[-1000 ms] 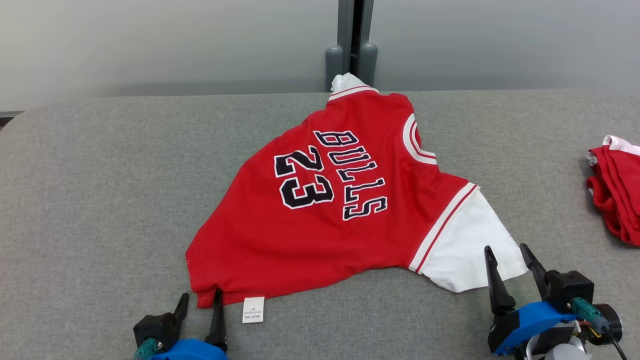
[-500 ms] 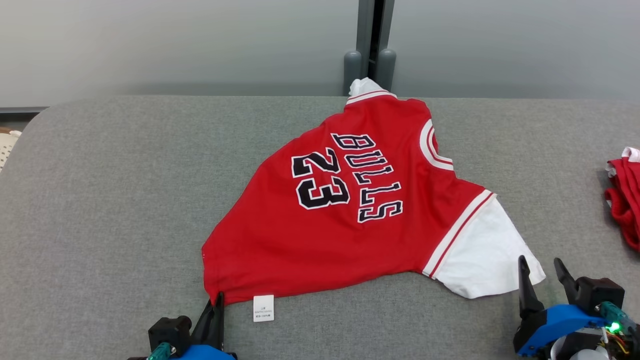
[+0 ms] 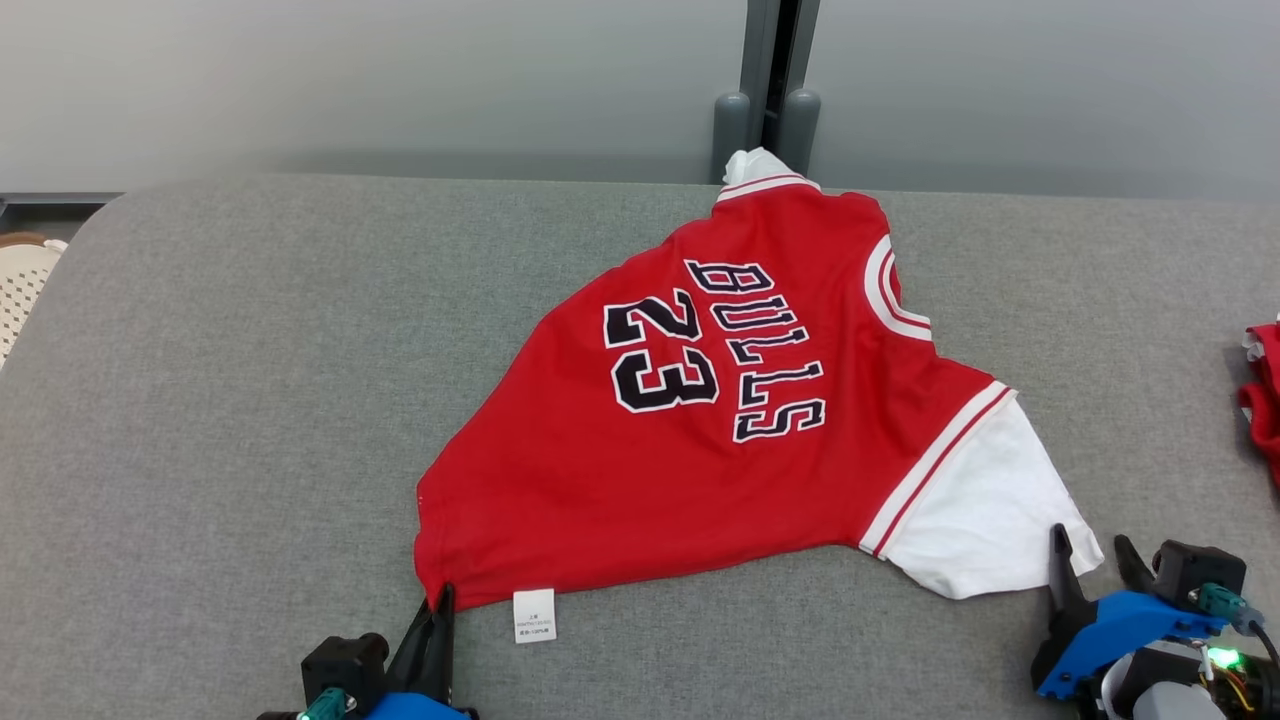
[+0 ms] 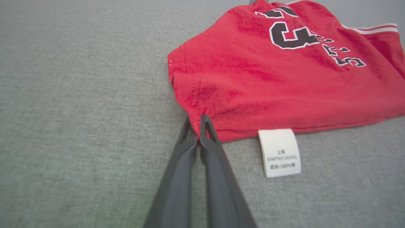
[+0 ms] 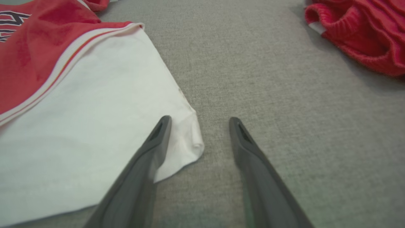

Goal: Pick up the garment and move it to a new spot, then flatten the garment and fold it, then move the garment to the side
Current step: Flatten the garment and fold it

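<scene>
The garment (image 3: 700, 430) is a red jersey with "BULLS 23" in black and white sleeves, lying spread on the grey table (image 3: 250, 400). My left gripper (image 3: 440, 600) is shut on the hem's near left corner (image 4: 193, 104), beside a white label (image 4: 280, 152). My right gripper (image 3: 1090, 550) stands open at the near white sleeve (image 5: 79, 104). In the right wrist view its left finger (image 5: 158, 136) lies over the cloth and the sleeve's corner sits between the fingers.
A second heap of red cloth (image 3: 1262, 400) lies at the table's right edge, also at the top right of the right wrist view (image 5: 364, 34). Two grey posts (image 3: 765, 120) stand behind the table. A white basket (image 3: 25, 280) shows at the far left.
My left gripper has closed on the hem corner. The head camera has shifted, sliding the whole scene rightward. My right gripper has drawn back toward the sleeve's corner, still open.
</scene>
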Tool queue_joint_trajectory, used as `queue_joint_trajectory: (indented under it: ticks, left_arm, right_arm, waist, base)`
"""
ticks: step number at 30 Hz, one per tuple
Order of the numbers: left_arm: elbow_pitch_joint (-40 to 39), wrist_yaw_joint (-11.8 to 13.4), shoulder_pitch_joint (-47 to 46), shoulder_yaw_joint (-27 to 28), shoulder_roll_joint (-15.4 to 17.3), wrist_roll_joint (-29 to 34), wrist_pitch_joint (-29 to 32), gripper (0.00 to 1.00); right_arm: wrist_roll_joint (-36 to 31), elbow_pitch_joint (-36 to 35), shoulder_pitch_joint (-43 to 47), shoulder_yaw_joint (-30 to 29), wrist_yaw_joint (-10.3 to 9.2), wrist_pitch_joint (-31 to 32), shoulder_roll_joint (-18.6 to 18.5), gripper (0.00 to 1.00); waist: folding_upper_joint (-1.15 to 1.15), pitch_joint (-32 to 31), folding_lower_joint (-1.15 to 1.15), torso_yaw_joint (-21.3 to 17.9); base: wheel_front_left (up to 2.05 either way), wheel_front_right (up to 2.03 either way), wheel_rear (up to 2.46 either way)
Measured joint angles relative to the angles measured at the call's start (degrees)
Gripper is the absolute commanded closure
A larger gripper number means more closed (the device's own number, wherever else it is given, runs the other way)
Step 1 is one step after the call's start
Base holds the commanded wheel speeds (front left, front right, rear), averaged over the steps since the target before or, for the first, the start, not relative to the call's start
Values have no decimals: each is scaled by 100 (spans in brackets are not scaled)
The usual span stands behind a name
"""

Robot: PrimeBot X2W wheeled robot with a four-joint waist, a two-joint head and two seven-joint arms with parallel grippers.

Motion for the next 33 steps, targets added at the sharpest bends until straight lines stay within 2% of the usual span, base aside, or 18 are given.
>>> queue_joint_trajectory:
  ticks: [1, 7, 12, 16, 19, 25, 28, 33]
  left_arm:
    - [-4, -1, -1, 0, 0, 0, 0, 100]
    - [-247, -44, -21, -7, 1, -87, 1, 100]
    - [-944, -77, -227, -24, -2, -116, 0, 100]
    - [-1485, -116, -687, 191, 24, 9, 2, 100]
    - [-1817, -121, -1202, 270, 261, 90, 0, 100]
    - [-2067, -130, -2486, -25, 1120, -67, 33, 100]
    - [-2193, -152, -3132, -224, 1495, -199, 334, 100]
    - [-2218, -152, -4040, -407, 1816, -490, 980, 100]
  right_arm:
    - [25, 59, -36, 47, -3, -2, -11, 100]
    - [593, -176, -38, 468, 0, 55, 32, 100]
    - [1869, -1300, -16, 1006, 0, 55, 44, 100]
    - [2549, -2252, -69, 1140, 1, 56, 49, 100]
    - [2976, -2938, -298, 1234, 1, 56, -88, 100]
    - [3713, -4200, -1135, 1628, 1, 166, -654, 100]
    - [3784, -4552, -1704, 1690, 1, 531, -975, 100]
    - [3549, -4600, -2681, 1738, 1, 1025, -1202, 100]
  waist:
    - [0, 0, 0, -5]
    - [0, -102, 0, -36]
    - [0, -300, 0, -49]
    - [0, -478, 0, -75]
    - [0, -609, 0, -110]
    - [0, -833, 0, -220]
    - [0, -857, 0, -264]
    - [0, -640, -1, -314]
  base:
    - [0, 0, 0]
    - [0, 0, 0]
    - [0, 0, 0]
    - [0, 0, 0]
    - [0, 0, 0]
    - [0, 0, 0]
    - [0, 0, 0]
    - [0, 0, 0]
